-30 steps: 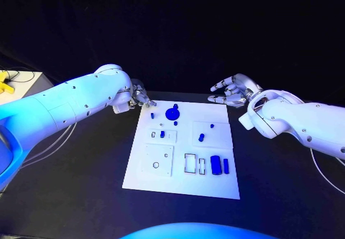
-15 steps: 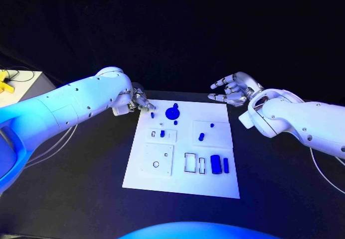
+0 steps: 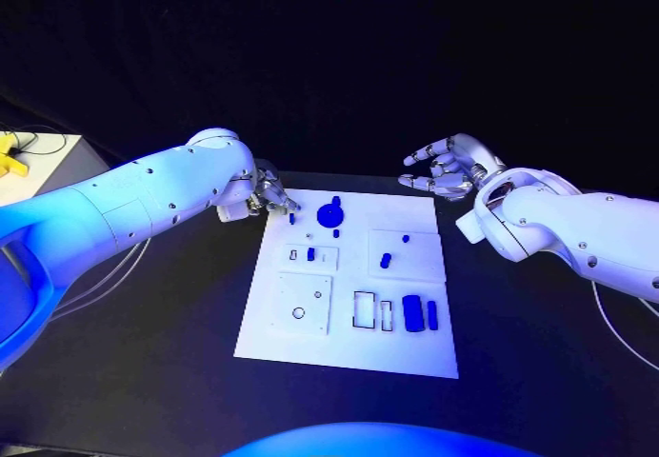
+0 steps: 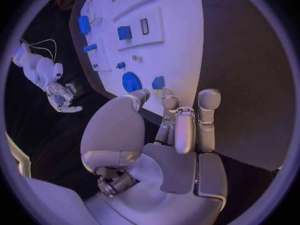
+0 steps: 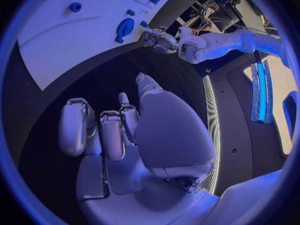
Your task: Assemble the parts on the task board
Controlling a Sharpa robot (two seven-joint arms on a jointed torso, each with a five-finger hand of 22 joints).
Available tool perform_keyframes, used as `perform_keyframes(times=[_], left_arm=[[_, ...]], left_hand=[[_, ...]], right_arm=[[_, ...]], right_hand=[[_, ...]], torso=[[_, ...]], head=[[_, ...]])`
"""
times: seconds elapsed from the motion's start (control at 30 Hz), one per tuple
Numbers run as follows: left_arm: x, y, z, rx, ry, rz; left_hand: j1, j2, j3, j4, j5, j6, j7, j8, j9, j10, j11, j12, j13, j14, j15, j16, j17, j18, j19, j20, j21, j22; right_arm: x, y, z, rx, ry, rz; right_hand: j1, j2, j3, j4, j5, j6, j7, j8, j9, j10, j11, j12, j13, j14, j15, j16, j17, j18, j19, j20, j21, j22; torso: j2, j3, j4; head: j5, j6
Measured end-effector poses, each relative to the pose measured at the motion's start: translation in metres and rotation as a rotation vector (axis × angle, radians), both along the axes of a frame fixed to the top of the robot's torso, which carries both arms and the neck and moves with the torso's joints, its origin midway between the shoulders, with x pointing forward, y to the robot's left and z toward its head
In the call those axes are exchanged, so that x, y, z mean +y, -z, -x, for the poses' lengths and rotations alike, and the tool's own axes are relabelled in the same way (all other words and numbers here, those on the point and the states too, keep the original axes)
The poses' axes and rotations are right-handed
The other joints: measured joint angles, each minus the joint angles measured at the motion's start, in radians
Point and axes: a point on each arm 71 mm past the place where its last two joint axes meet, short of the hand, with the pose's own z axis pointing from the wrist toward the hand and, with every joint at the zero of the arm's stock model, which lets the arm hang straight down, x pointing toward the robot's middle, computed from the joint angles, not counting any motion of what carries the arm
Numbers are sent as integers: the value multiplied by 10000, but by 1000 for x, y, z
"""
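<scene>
Two silver hands flank the far end of the white task board (image 3: pixel 350 286), which lies in the middle of the black table (image 3: pixel 151 381). The left hand (image 3: pixel 268 195) hovers at the board's far left corner, its fingertips (image 3: pixel 286 206) reaching down just beside a small blue part (image 3: pixel 291 219) that sits near that corner; the left wrist view shows these fingers (image 4: pixel 187 122) extended side by side with the thumb apart, and nothing is held between them, though whether a fingertip touches the board I cannot tell. The right hand (image 3: pixel 447 169) hangs beyond the board's far right corner, over the bare table and apart from the board, its fingers loosely curled and separated, holding nothing; the right wrist view shows its palm empty. On the board, a large round blue part (image 3: pixel 329 215) stands near the far edge, a little right of the small part by the left hand, with a smaller blue piece (image 3: pixel 335 234) just on its near side. Toward the board's middle, a small upright blue part (image 3: pixel 310 254) sits in a raised oblong plate, and another blue part (image 3: pixel 386 260) lies in the plate to its right. At the board's near right, two larger blue blocks (image 3: pixel 420 313) stand side by side next to two rectangular outlined slots (image 3: pixel 370 312).
</scene>
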Motion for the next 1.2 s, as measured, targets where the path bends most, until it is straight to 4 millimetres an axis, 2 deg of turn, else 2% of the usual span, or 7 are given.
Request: perform_keyframes(times=[0.7,1.0,1.07,1.2], left_arm=[[-2,5,3,302,184,-51],[-1,5,3,300,148,1],[-1,5,3,294,126,30],[-1,5,2,275,67,111]], left_hand=[[-37,41,0,0,0,36,-36,0,-13,-35,-37,0,1,0,0,0,0,1,1,0,0,20],[264,348,210,-43,0,73,-73,38,-40,-34,-37,0,11,0,0,0,0,1,1,-1,0,67],[273,510,268,-45,0,72,-73,38,-40,-34,-37,0,10,0,0,41,0,0,1,0,0,73],[438,674,462,-50,0,72,-73,98,-38,-34,-37,0,10,0,0,41,0,0,0,0,0,90]], right_arm=[[0,0,0,4,7,-24],[1,0,-1,6,4,-26],[1,0,-1,7,4,-25],[1,0,-1,9,7,-25]], right_hand=[[0,0,0,0,0,1,-1,0,2,1,0,0,7,0,0,0,0,0,1,0,0,-3],[0,0,27,-27,-1,1,-1,0,2,2,0,0,6,0,0,0,0,0,1,0,0,-4],[0,0,27,-27,-1,1,-1,0,2,2,0,0,5,0,0,0,0,0,1,0,1,-4],[0,0,27,-27,-1,1,-1,0,3,2,0,0,5,0,0,0,0,-1,1,0,0,-5]], torso=[[2,0,1],[2,3,1],[2,4,0],[4,3,-3]], head=[[-6,-59],[-5,-81],[-5,-87],[-12,-100]])
